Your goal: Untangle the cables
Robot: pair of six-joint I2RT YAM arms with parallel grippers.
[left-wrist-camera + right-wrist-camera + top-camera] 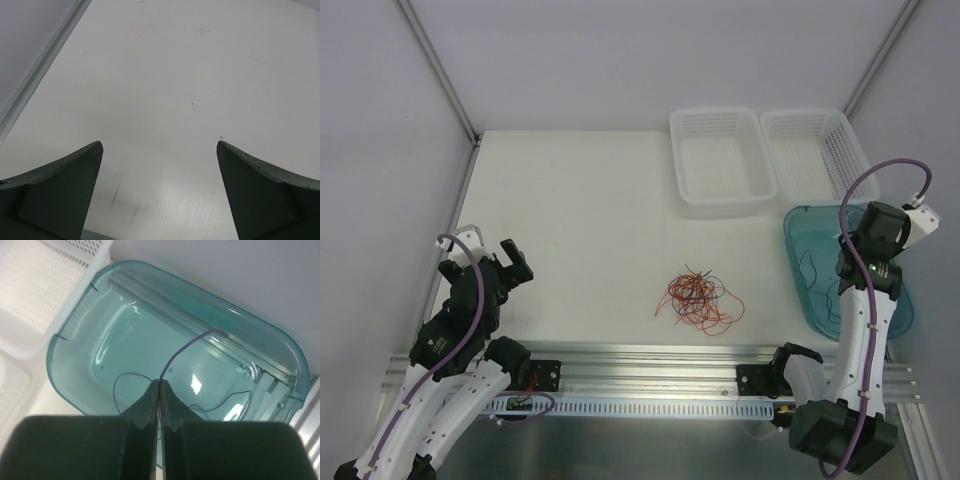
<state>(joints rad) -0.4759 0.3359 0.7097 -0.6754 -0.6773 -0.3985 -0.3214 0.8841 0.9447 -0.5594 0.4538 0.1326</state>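
A loose tangle of thin red-orange and dark cables lies on the white table near its front middle. My right gripper hangs over the teal bin, shut on one thin purple cable that arches up and right from the fingertips. Another dark cable curls on the bin floor. In the top view the right gripper is above the bin's right half. At the far left my left gripper stands wide open over bare table, its fingers holding nothing.
Two white perforated baskets stand side by side at the back right, just behind the teal bin. A metal rail runs along the table's near edge. A frame post borders the left side.
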